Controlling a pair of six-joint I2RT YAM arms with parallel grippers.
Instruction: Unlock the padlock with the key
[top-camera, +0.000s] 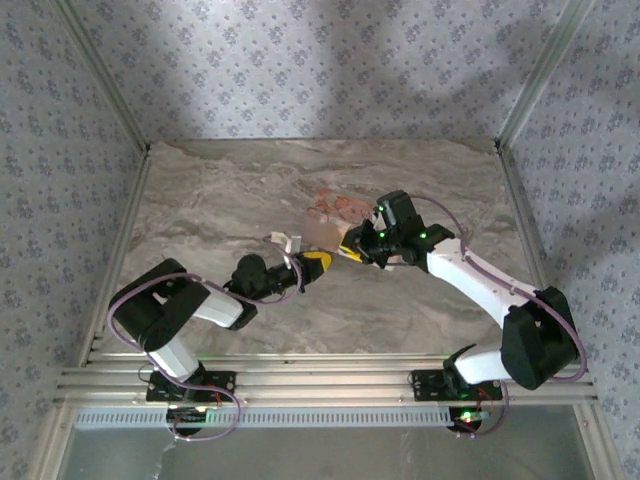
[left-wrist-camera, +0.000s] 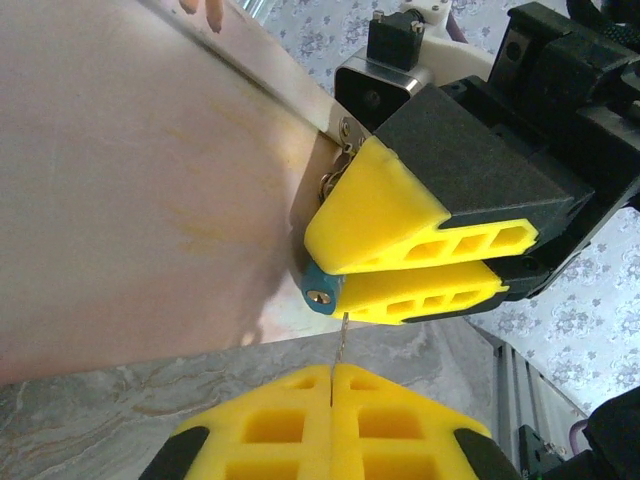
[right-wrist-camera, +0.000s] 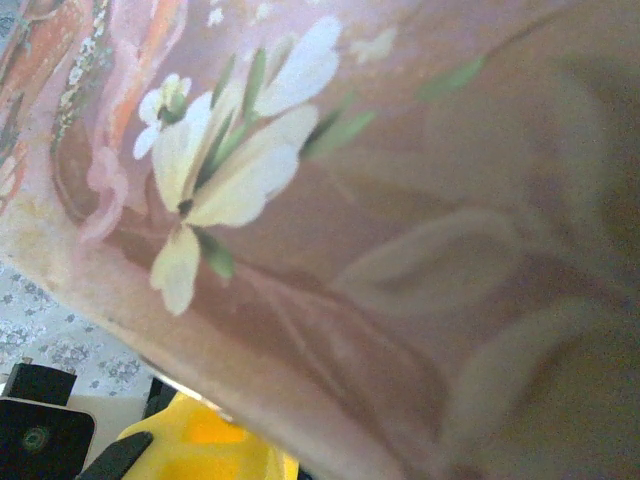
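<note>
By the pink box (left-wrist-camera: 150, 180), the right gripper (left-wrist-camera: 326, 272) pinches the tiny padlock (left-wrist-camera: 324, 284), keyhole (left-wrist-camera: 320, 297) end toward the left gripper (left-wrist-camera: 331, 385), which grips the key (left-wrist-camera: 343, 340) just beneath (blade pointing straight at it, tip slightly off the keyhole).

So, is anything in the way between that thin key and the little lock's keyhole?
Nothing visible. The key, pinched in the left gripper, points up across a bare gap at the padlock, which the right gripper holds by the pink floral box. Its tip sits slightly aside of the keyhole.
</note>
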